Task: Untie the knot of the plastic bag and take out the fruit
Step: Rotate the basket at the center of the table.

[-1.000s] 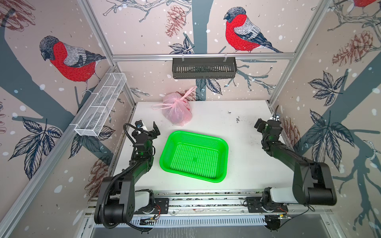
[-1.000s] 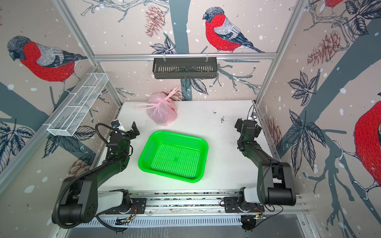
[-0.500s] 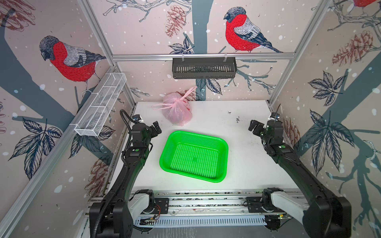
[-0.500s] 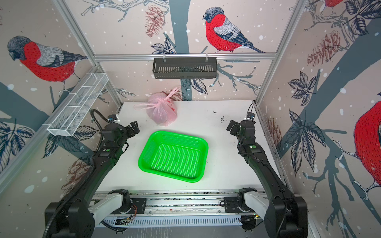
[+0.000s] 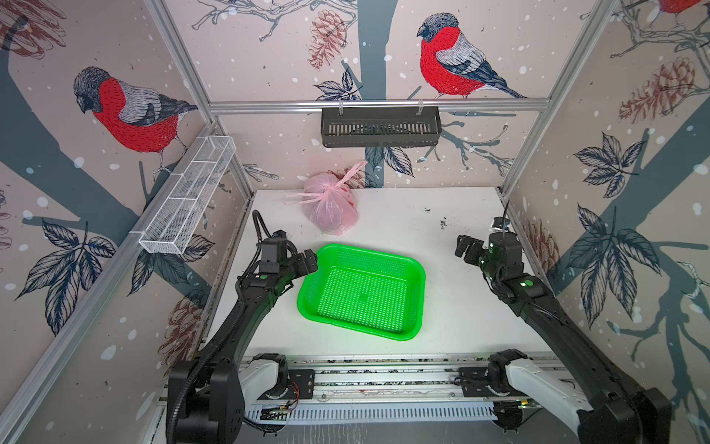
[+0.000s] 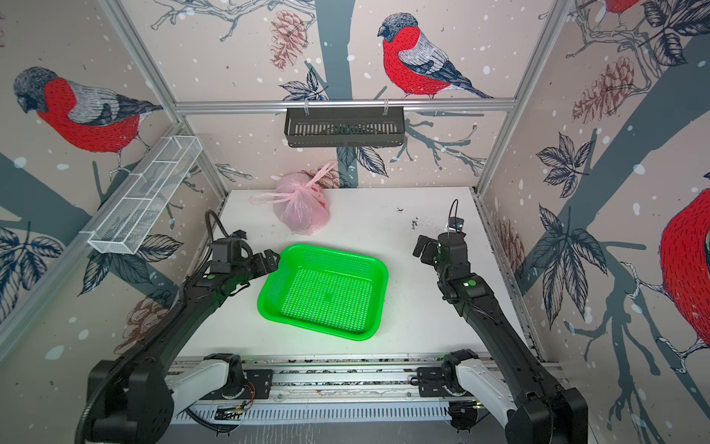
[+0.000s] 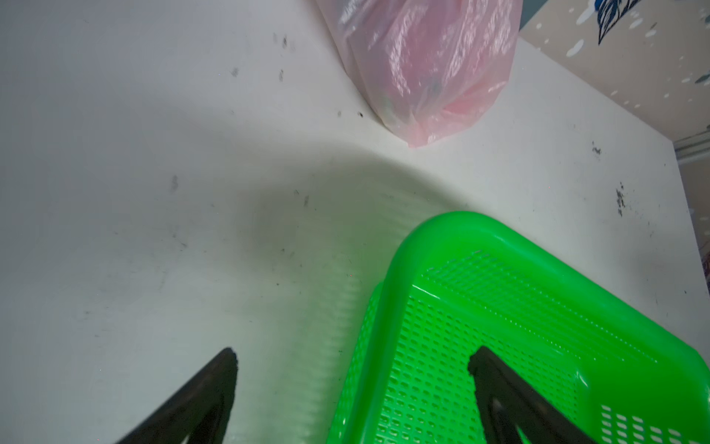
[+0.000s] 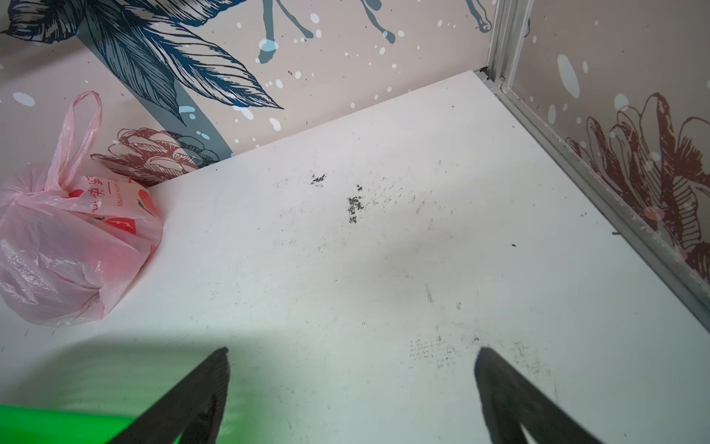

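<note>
Two arms poise over a white table [image 5: 465, 307] with the plastic bag [image 5: 331, 210] unopened, just beyond the far left corner of a green tray [image 5: 369, 250]. The bag stands apart from the tray, close to the back wall. Its knot [image 5: 329, 191] is tied tight at the top, one loop handle rising from it and another trailing away from the tray.

The fruit [image 7: 430, 88] is sealed inside and shows only as a reddish blur through the pink film. The tray is empty.

The left end effector [image 5: 307, 261] hangs over the tray's left rim, by the far corner. In its wrist view the fingers [image 7: 226, 369] stand wide apart with nothing between them. The right end effector [image 5: 466, 250] sits well off the tray's right side, above bare table, equally spread and empty. Neither touches the bag.

The job appears to be at its opening step: the reach toward the tray's rim, with untying not yet begun. The next move likely calls for the left arm to take the tray's left rim and shift the tray, while the right arm stays about where it is. The thin film could tear or slide if pulled hard.
</note>
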